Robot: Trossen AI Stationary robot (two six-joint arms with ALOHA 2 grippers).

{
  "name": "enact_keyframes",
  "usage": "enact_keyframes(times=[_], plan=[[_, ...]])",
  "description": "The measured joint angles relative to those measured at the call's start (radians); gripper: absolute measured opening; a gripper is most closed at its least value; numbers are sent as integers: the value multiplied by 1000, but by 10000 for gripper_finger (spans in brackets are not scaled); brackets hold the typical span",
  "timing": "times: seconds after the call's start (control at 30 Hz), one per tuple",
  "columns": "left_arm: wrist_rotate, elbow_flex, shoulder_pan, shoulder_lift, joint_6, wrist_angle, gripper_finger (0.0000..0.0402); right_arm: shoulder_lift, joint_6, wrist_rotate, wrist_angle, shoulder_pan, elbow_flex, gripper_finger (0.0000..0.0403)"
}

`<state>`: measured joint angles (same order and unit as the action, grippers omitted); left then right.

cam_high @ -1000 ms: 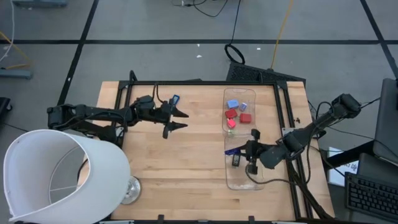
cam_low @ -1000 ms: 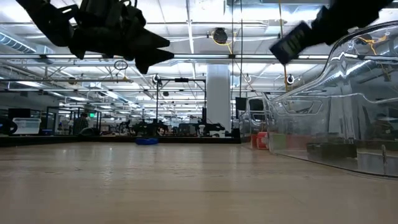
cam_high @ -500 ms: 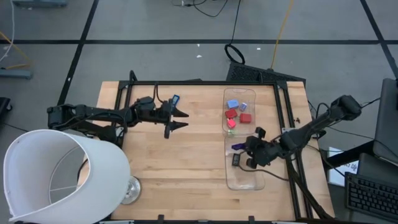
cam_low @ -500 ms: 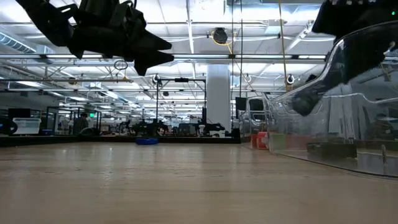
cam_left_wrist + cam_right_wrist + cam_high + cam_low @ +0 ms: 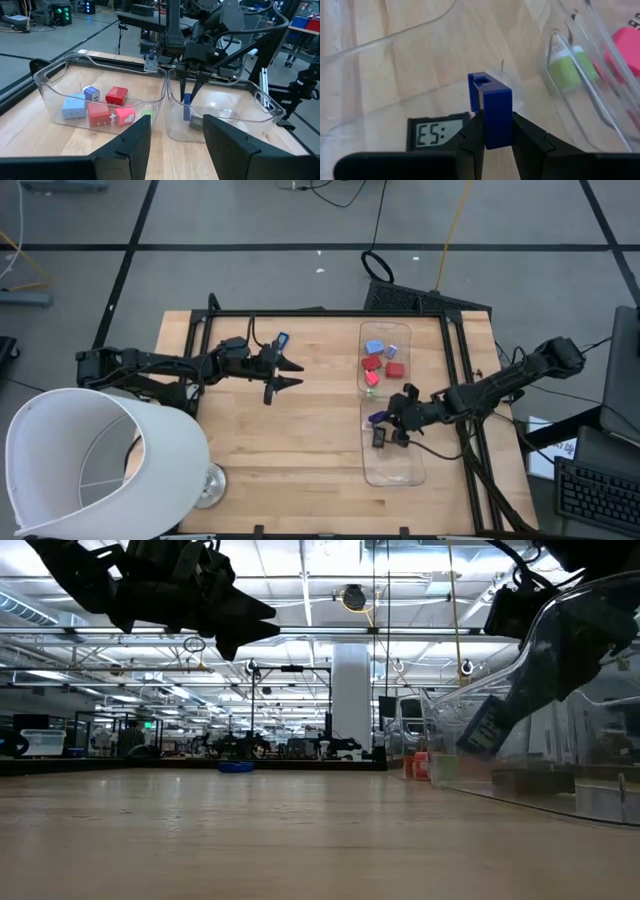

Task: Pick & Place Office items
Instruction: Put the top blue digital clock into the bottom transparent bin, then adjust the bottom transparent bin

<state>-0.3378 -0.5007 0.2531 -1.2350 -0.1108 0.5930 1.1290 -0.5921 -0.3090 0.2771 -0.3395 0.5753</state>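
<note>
High view: the right gripper (image 5: 385, 422) sits low inside the near clear tray (image 5: 395, 472), farther in than a second ago; the left gripper (image 5: 285, 373), fingers apart and empty, hovers mid-counter (image 5: 300, 430), unmoved.

Low view: the block now hangs down inside the tray wall.

Right wrist view: the fingers pinch an upright blue block (image 5: 492, 111), beside a small clock (image 5: 437, 135) on the tray floor.

The surface (image 5: 300, 420) is viewed straight down from above and level from its edge; the trays (image 5: 100, 95) are shared by both wrist views.
</note>
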Motion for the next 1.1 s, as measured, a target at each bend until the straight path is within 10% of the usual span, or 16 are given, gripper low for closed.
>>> enact_keyframes(times=[0.63, 1.1], plan=[[0, 0, 1, 0, -11, -20, 207, -14, 85, 0, -195, 14, 2, 146], [17, 1, 0, -1, -18, -101, 178, -72, 158, 13, -304, 10, 2, 127]])
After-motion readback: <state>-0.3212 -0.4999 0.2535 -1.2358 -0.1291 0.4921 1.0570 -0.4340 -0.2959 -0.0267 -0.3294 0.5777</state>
